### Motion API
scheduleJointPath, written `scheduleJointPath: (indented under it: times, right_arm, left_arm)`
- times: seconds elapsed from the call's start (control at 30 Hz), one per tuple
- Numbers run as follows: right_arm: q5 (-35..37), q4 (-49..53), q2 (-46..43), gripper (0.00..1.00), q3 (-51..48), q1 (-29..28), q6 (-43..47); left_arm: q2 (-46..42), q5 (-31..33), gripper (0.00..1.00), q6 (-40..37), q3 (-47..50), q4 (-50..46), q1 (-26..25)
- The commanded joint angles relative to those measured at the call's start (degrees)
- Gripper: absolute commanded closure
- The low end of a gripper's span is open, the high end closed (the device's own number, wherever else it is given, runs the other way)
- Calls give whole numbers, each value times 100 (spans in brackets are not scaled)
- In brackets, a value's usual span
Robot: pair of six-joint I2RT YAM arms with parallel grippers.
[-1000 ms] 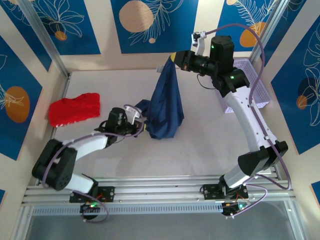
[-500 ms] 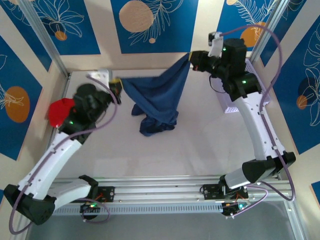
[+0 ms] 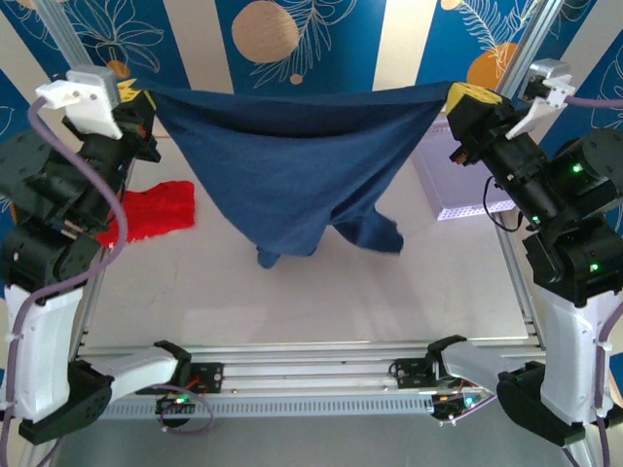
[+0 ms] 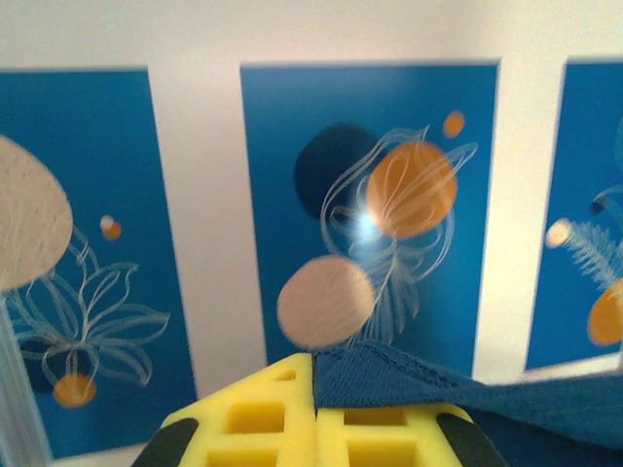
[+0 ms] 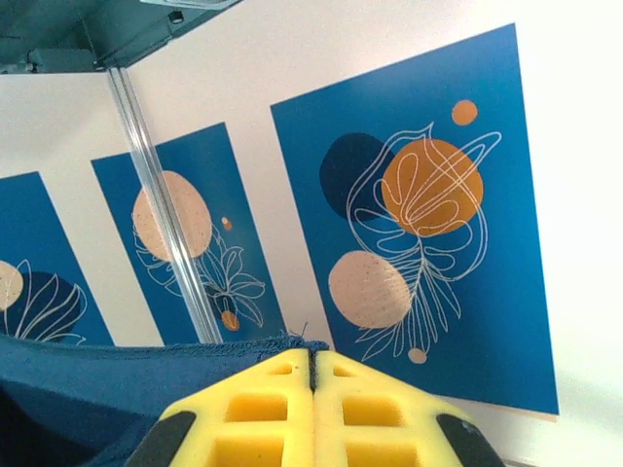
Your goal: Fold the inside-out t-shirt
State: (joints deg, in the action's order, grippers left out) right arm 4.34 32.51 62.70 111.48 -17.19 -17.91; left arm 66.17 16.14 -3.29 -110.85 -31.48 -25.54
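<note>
Both arms are up high with the navy t-shirt (image 3: 292, 165) stretched between them like a banner. The left hand (image 3: 136, 102) is pinched tight on 1 top corner and the right hand (image 3: 465, 99) is clamped on the other. The shirt's middle sags toward the desk (image 3: 321, 302). A red garment (image 3: 151, 212) lies on the desk at the left, apart from it.

No writing, number or brand mark can be read anywhere. The blue wall panels (image 3: 341, 58) carry drawn leaves and circles, without letters.
</note>
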Motion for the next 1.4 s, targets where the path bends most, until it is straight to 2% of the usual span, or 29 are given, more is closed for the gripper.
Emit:
scheduleJointPath:
  times: [0.0,0.1,0.23,0.3,0.4,0.53,0.57,0.63,0.73,0.8,0.9,1.07,1.13,1.2,1.27,1.37]
  right_arm:
    - [335,185,266,100,-518,3,143]
    - [484,-70,441,100,-1040,112,155]
    - [191,-404,1241,100,-728,668,-2]
    - [-54,-495,1705,100,-189,884,-143]
    - [-322,-439,2451,100,1000,1047,-301]
    - [-714,94,3316,100,2941,1156,-535]
    - [-764,218,3466,100,3381,1153,-561]
    - [-825,411,3605,100,3921,1148,-573]
    - [-875,544,3422,100,3717,1149,-556]
    - [-948,441,3073,100,2960,1148,-546]
    - [-1032,231,2333,100,1352,1148,-551]
    - [-594,61,909,100,-1932,1175,-698]
    - [-321,10,453,100,-3210,1224,-782]
    - [9,34,212,100,-4214,1398,-818]
    - [-3,42,188,100,-4999,1642,-901]
    - [-34,-188,398,100,-5860,1754,-1027]
  left_arm:
    - [536,140,100,12,418,-650,277]
    - [735,-88,100,170,911,-327,582]
    - [1511,-445,100,257,339,-194,952]
    - [1968,-594,100,248,-322,-210,1030]
    - [2690,-718,100,228,-1815,-487,1122]
    - [3476,-910,100,197,-4226,-1005,1232]
    - [3557,-1006,100,185,-4646,-1030,1265]
    - [3410,-1109,100,180,-4715,-929,1289]
    - [2837,-1378,100,182,-3839,-791,1293]
    - [2359,-1704,100,195,-2913,-633,1288]
    - [1519,-2524,100,439,-1207,-490,1289]
    - [-290,-4120,100,1518,3242,878,1061]
    - [-760,-4293,100,1829,4704,1305,680]
    - [-945,-4162,100,1881,5742,1319,30]
    - [-845,-3865,100,1972,6652,1318,-689]
    - [-319,-3531,91,2309,7603,1699,-1402]
